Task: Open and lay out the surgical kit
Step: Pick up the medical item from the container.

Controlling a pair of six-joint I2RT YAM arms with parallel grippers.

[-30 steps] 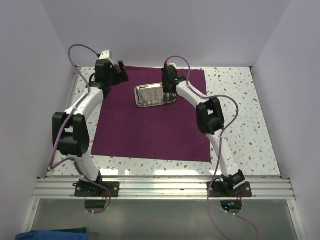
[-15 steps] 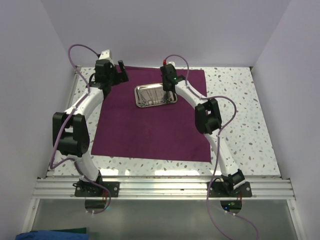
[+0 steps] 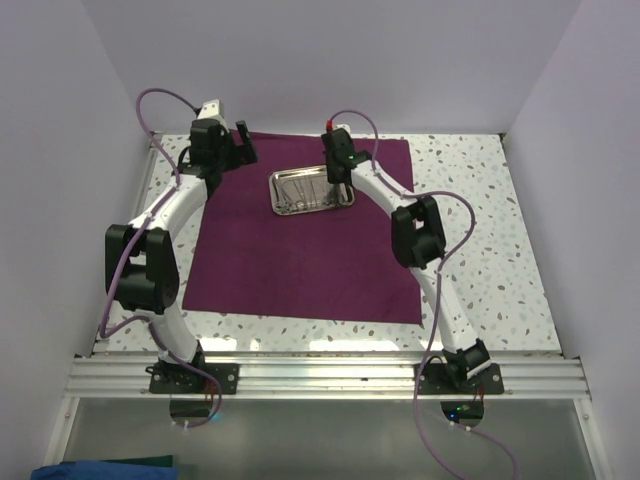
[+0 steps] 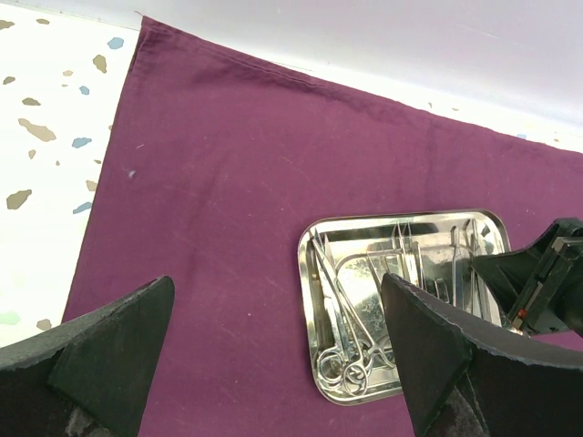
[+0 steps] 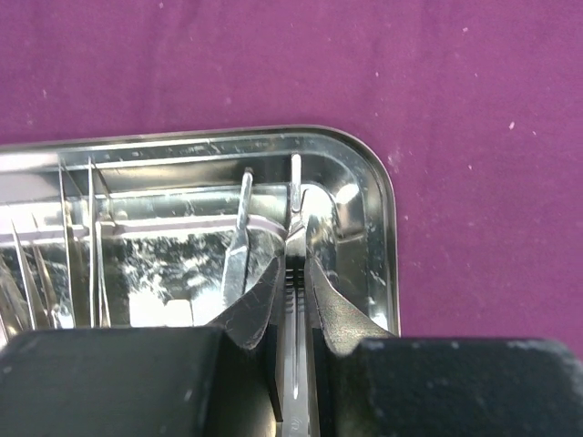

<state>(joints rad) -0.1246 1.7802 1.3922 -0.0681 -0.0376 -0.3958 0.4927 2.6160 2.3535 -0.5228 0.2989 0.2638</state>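
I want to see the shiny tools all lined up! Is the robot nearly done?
Not yet. Done: the purple cloth is spread flat, with the steel tray on it. In hand: the right gripper is shut on one thin silver instrument at the tray's corner; the left gripper hangs open above the cloth. Left: the other instruments lie in the tray, none laid out.

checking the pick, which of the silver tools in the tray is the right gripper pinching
The thin flat instrument closest to the steel tray's rounded corner; the right gripper is shut on it, while its neighbour lies free alongside.
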